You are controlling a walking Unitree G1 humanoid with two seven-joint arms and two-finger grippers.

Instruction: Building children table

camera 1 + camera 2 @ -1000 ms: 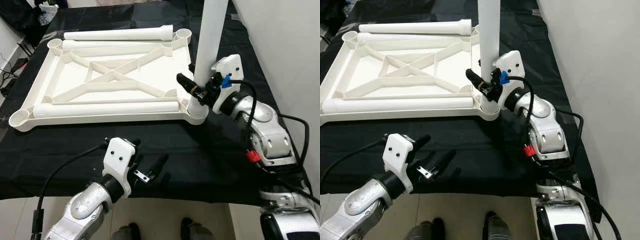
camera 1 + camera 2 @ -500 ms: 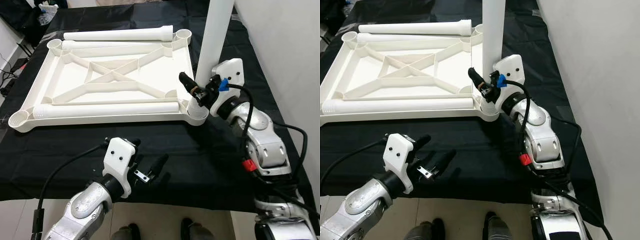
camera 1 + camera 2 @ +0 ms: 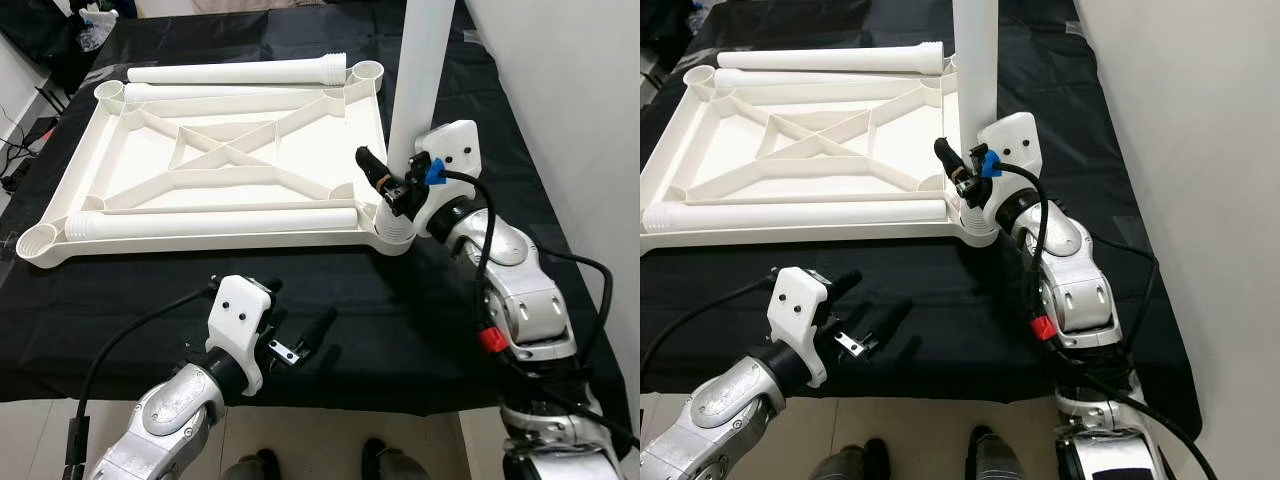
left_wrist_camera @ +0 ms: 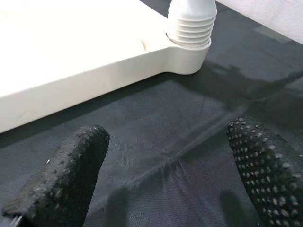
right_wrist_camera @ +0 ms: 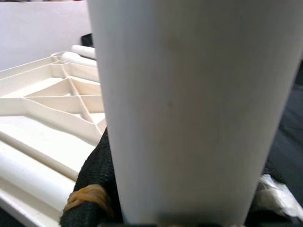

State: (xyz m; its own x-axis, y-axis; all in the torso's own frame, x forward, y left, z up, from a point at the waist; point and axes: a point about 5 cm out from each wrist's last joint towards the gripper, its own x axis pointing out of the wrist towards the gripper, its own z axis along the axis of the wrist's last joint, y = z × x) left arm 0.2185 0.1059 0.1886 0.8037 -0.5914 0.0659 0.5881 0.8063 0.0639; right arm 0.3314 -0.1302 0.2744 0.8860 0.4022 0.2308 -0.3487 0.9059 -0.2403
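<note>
A white leg (image 3: 420,70) stands upright in the tabletop's (image 3: 215,165) near right corner socket, pinched low by the right gripper (image 3: 392,192). The left gripper (image 3: 300,345), spread and empty, hovers nearer the robot.

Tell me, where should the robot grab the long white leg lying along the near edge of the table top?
Probably around the middle of the near leg, coming straight down from above. It lies flat inside the upturned tabletop, so its top is open, and a middle grip keeps the long tube balanced. The open left gripper is nearest.
</note>
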